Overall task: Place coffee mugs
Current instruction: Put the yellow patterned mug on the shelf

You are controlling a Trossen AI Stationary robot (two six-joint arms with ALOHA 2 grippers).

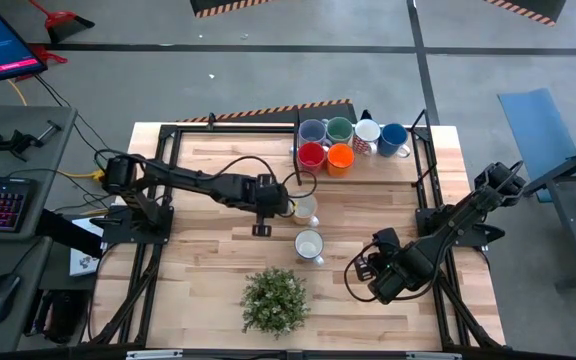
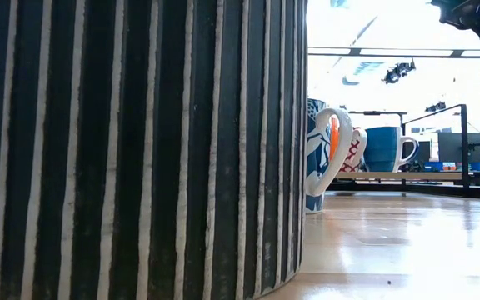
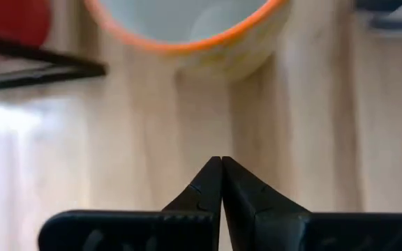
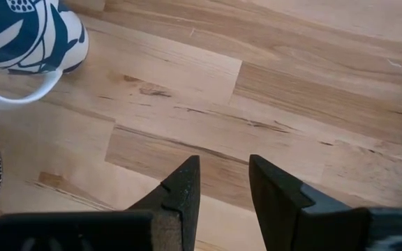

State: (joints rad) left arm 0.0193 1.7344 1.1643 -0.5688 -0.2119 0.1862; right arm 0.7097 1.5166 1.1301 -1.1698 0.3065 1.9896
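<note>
Six mugs are packed in a tight cluster at the far edge of the desk [image 1: 218, 160]: a lavender-blue mug [image 1: 312, 131], a green mug [image 1: 339, 129], a white mug with red pattern [image 1: 365, 133] and a blue mug [image 1: 393, 138] in the back row, with a red mug [image 1: 311, 155] and an orange mug [image 1: 339, 157] just in front. Two are still out on the open boards: a cream mug [image 1: 305, 208] with an orange rim near the middle, and a white mug with dark blue pattern [image 1: 309, 244] a little nearer, not far from the potted plant [image 1: 274, 299] at the near edge.

The left end effector [image 1: 261, 212] sits just left of the cream mug, its fingers pressed flat together and holding nothing. The right end effector [image 1: 368, 268] hangs low to the right of the blue-patterned mug, fingers parted a modest way and empty.

What worries me is the left arm. With its fingers together it cannot take the cream mug; moving in as it is, it would likely shove or tip the mug toward the red one. The right arm's opening looks narrow for a mug body, so it would probably need the rim or handle, and a poor bite could let the mug swing. Any mug carried to the far group could knock its close-packed neighbours.
</note>
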